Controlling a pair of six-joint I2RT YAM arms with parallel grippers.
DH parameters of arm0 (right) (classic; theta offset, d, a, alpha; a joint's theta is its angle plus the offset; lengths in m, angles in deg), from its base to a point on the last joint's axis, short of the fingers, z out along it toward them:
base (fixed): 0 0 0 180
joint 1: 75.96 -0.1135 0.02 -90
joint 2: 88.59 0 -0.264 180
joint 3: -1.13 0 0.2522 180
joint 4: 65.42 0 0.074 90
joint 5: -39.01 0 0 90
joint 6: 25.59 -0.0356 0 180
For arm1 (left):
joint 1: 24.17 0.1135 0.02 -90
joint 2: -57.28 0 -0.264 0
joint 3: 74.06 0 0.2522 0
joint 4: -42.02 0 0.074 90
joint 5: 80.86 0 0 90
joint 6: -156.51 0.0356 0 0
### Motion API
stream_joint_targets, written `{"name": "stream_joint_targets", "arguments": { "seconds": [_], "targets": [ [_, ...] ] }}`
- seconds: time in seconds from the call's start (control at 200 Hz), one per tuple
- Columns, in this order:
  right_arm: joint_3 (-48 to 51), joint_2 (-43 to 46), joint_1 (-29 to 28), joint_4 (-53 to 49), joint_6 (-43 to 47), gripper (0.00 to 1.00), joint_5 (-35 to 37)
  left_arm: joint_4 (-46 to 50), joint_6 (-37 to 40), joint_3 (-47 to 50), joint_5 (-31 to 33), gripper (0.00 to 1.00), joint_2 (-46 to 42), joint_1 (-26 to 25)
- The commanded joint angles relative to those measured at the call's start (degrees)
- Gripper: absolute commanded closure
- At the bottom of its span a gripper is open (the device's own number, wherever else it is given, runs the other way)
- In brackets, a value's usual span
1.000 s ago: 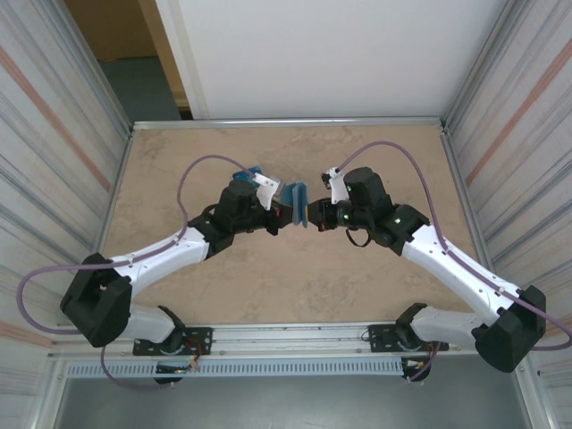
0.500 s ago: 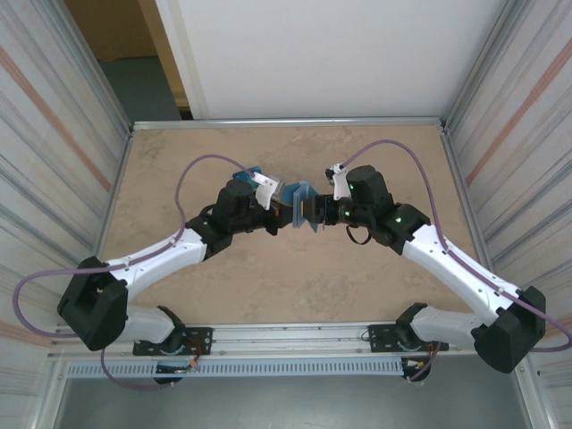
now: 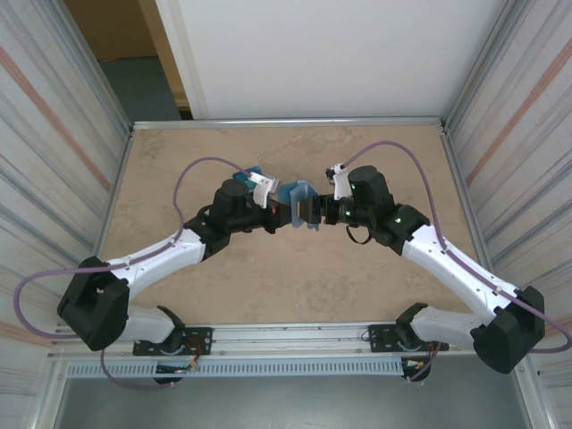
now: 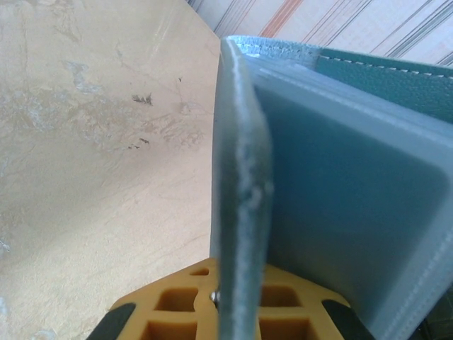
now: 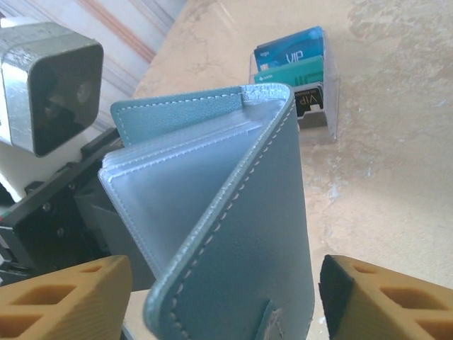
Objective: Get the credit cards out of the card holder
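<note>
Card holder point(image 5: 233, 234) stands pinched in the left fingers point(image 4: 177, 308), its flap between the parted right fingers point(image 5: 64, 297).

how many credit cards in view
3, in the clear stand beyond the card holder: blue card on top, teal card below, dark card lowest. More may hide in the holder.

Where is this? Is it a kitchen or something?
Probably a robot test booth, not a kitchen: a left arm and right arm bolted to a metal rail, at a tan table boxed in by ribbed walls.

Card holder point(image 4: 340, 184) cropped (near edge blurred)
</note>
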Motion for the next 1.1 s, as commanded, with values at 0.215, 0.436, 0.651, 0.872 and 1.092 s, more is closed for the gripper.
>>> {"name": "stream_joint_targets", "arguments": {
  "seconds": [0.215, 0.436, 0.651, 0.872, 1.092],
  "targets": [
    [0.55, 0.12, 0.16, 0.21, 2.33, 0.17, -0.73, -3.11, -2.14, 0.09, -1.69, 1.00, -1.65, 0.37],
    [0.15, -0.41, 0.15, -0.78, 3.03, 0.12, -0.32, -2.61, -2.15, -0.20, -2.02, 1.00, -1.68, 0.38],
    [-0.74, -1.63, 0.14, -2.28, 3.28, 0.14, 0.75, -2.42, -2.15, -0.35, -2.19, 1.00, -1.93, 0.33],
    [-0.75, -1.60, 0.30, -1.44, 3.27, 0.27, -0.64, -2.23, -1.95, -0.26, -2.17, 1.00, -1.84, 0.37],
    [1.62, 0.57, 1.97, 2.81, 1.67, 0.37, -5.60, -2.24, -1.88, -0.18, -1.93, 1.00, -1.93, 0.39]
  ]
}}
